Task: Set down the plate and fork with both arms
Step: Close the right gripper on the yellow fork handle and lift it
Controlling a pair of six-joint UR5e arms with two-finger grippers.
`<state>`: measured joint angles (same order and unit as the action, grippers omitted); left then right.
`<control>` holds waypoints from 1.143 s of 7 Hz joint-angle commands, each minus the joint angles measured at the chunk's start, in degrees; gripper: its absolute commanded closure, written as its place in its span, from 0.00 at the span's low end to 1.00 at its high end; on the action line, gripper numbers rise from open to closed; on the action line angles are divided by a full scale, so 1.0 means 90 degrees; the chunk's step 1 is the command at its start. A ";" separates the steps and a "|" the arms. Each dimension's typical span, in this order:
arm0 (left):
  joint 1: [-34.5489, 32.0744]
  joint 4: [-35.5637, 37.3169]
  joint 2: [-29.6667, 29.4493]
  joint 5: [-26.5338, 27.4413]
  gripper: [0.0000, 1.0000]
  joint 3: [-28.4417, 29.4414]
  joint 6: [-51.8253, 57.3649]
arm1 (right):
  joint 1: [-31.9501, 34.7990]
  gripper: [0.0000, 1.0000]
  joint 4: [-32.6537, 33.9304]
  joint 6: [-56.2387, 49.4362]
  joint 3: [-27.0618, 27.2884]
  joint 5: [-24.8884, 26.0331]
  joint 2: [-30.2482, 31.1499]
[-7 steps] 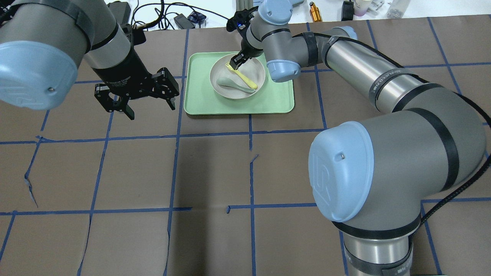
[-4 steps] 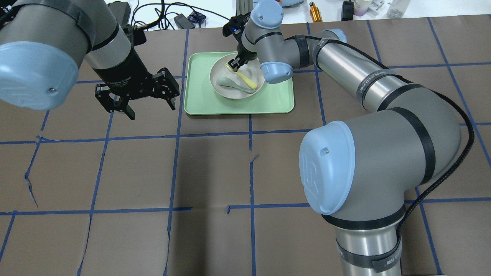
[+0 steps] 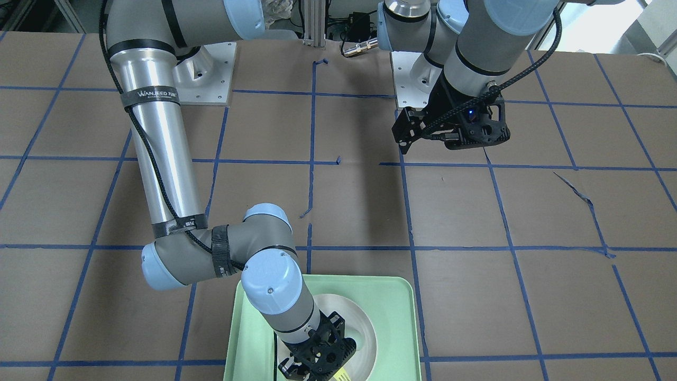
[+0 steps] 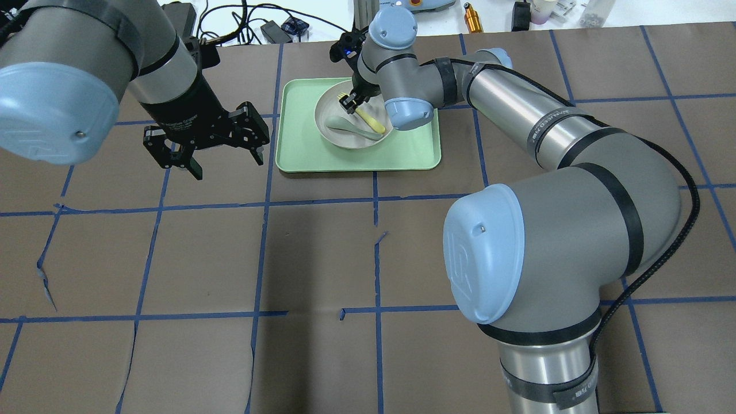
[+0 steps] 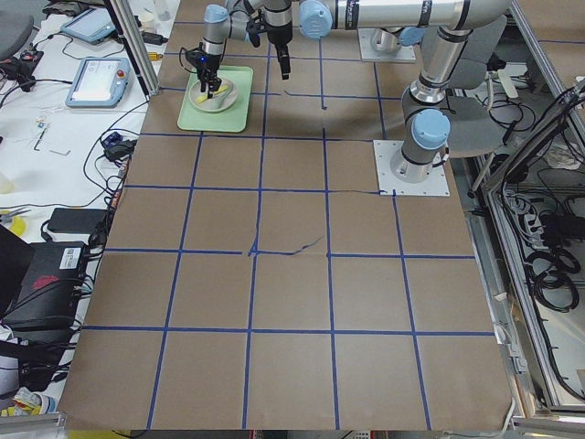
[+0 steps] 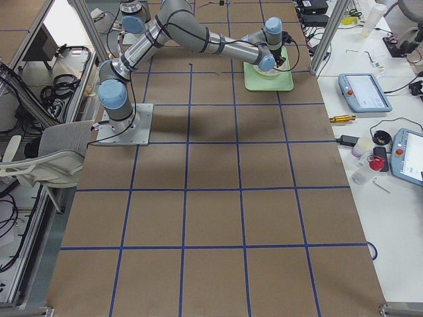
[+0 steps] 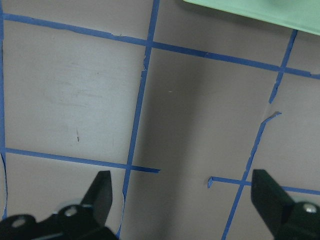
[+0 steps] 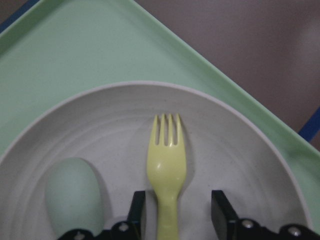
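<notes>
the plate (image 8: 240, 165) sits on the tray (image 8: 65, 55), toward the tray's far side from the robot. the fork (image 8: 166, 170) lies in it, with a spoon (image 8: 75, 195) beside the fork. the right gripper (image 8: 179, 215) is low over the tray, its jaws partly open and straddling the fork's neck with a gap on each side, gripping nothing. the left gripper (image 4: 227, 162) hangs high above the open table (image 4: 287, 259), well away from the tray, jaws spread wide and empty.

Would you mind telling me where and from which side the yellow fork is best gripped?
I would grip the fork on its narrow neck just behind the head, coming straight down from above. It lies flat in the plate, so the right gripper can straddle the handle, clear of the spoon alongside.
</notes>
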<state>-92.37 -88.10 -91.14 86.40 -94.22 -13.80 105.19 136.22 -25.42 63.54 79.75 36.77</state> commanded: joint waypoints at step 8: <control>0.0000 0.0014 -0.0040 0.0000 0.00 0.0000 -0.0010 | 0.0002 0.82 -0.0837 -0.0116 0.0069 0.0319 0.0357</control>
<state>-92.37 -87.98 -91.49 86.40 -94.22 -13.88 105.20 129.87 -26.62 64.23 82.58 39.04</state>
